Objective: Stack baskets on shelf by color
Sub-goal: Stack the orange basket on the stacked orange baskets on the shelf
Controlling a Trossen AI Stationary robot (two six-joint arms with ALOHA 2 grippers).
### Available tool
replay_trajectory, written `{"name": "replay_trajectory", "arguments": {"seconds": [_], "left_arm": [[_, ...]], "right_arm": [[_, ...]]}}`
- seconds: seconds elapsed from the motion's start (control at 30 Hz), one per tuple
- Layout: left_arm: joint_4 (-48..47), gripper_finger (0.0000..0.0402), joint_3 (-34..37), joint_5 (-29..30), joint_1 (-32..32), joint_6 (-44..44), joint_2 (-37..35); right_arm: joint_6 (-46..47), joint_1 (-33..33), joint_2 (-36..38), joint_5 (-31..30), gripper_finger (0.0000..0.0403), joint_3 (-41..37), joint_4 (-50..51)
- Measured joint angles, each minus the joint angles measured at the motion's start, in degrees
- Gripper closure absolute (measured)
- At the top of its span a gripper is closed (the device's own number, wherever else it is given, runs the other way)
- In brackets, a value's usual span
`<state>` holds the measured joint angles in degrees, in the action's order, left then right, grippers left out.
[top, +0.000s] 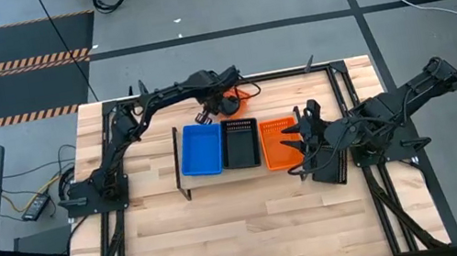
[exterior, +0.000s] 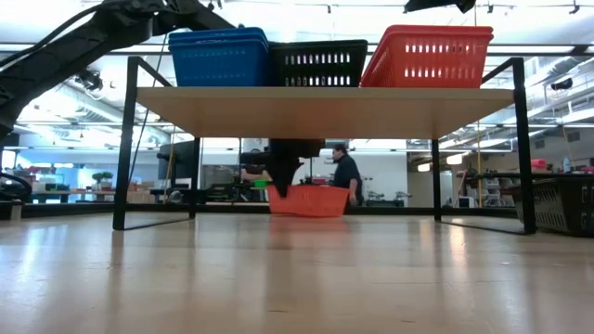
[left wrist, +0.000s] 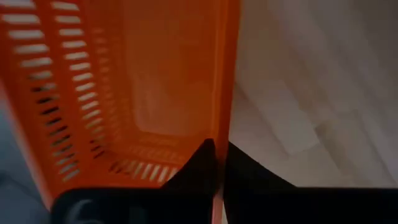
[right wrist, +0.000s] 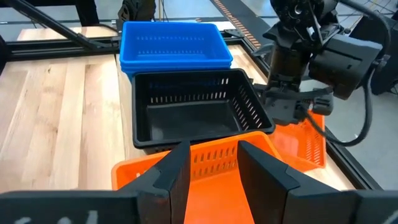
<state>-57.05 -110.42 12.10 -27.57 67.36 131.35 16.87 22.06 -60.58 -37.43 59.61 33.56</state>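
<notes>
Left claw (left wrist: pixel 217 163) pinches rim of orange mesh basket (left wrist: pixel 124 93) behind shelf (exterior: pixel 325 109) — right claw (right wrist: pixel 213 163) parted, hovering over shelf's orange basket (right wrist: pixel 211 158).

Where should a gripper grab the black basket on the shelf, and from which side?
Pinch the black basket by one short end wall, coming down from above. Its long sides sit against the blue basket and the orange basket, leaving no finger room there, while its open top exposes thin mesh walls that suit a pinch.

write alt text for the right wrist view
The right gripper, jaws open, hovers over an orange basket on the shelf. Beyond sit a black basket and a blue basket; the left gripper holds another orange basket.
</notes>
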Motion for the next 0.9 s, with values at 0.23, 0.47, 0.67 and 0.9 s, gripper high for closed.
{"name": "replay_trajectory", "arguments": {"seconds": [0.23, 0.47, 0.67, 0.9], "left_arm": [[-0.09, 0.0391, -3.6, 2.28, 0.09, -4.24, -0.26], [-4.48, 0.0391, -12.44, 2.72, 0.84, -7.2, -0.33], [-10.31, 0.0391, -23.1, 3.17, 2.07, -7.7, -0.33], [-11.84, 0.0391, -23.89, 3.67, 3.67, 0.55, -4.25]], "right_arm": [[-0.11, -0.07, 0.0, -0.01, 0.0264, 0.0, 0.0], [-0.46, -0.11, 0.0, -0.04, 0.0264, 0.0, -0.43], [-0.51, -0.11, 0.0, -0.03, 0.0264, 0.0, -0.42], [-3.06, -0.11, 0.0, -0.05, 0.0264, 0.0, -0.42]]}}
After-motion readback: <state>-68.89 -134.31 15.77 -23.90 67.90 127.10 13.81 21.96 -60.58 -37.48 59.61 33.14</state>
